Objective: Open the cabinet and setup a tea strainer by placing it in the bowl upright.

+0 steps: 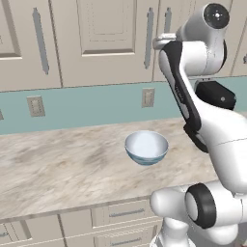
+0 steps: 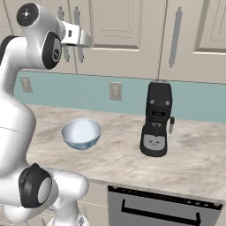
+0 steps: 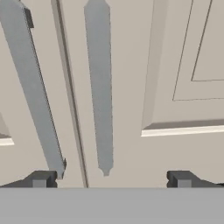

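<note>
The cabinet (image 1: 106,43) hangs above the counter with both doors shut. Its two long grey bar handles (image 3: 99,87) run either side of the door seam in the hand view. My gripper (image 3: 111,180) is open and faces the doors close up. The lower end of one handle lies between its fingertips (image 3: 41,179), apart from both. Nothing is held. My hand (image 1: 161,41) is raised in front of the handles. The bowl (image 1: 147,147), white inside and pale blue outside, stands empty on the counter (image 2: 81,132). The tea strainer is hidden.
A black coffee machine (image 2: 155,121) stands on the marble counter (image 1: 58,164) right of the bowl. Wall outlets (image 1: 147,97) sit on the teal backsplash. Drawers (image 1: 125,212) and a dark appliance front (image 2: 163,207) lie below the counter edge.
</note>
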Robot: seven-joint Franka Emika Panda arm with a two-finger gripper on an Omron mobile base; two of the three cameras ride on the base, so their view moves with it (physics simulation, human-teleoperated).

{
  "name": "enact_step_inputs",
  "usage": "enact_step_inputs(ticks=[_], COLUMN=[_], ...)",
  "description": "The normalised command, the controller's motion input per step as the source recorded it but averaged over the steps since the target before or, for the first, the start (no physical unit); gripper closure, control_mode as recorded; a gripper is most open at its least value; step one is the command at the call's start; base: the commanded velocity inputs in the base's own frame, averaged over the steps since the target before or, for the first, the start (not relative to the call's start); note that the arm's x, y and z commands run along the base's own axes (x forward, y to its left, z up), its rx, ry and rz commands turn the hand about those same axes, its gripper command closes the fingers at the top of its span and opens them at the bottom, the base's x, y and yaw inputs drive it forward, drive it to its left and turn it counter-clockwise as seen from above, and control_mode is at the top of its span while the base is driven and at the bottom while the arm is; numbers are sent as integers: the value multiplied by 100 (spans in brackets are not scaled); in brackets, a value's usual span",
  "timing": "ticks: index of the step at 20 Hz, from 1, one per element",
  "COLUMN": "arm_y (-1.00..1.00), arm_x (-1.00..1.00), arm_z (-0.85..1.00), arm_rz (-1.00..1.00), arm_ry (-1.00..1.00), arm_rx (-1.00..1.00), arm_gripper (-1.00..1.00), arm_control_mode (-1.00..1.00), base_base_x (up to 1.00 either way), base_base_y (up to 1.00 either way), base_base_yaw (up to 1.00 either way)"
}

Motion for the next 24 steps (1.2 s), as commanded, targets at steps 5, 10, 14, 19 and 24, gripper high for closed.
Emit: enact_step_inputs(ticks=[5, 10, 14, 19, 24], arm_y=[0, 0, -1, 0, -1], arm_x=[30, 28, 23, 27, 32], arm_z=[-5, -9, -7, -7, -8], arm_rz=[0, 0, 0, 0, 0], arm_ry=[0, 0, 0, 0, 0], arm_rx=[0, 0, 0, 0, 0], arm_gripper=[-100, -100, -100, -100, -100], arm_control_mode=[-100, -100, -100, -100, -100], base_base_x=[0, 0, 0, 0, 0], base_base_y=[0, 0, 0, 0, 0], base_base_yaw=[0, 0, 0, 0, 0])
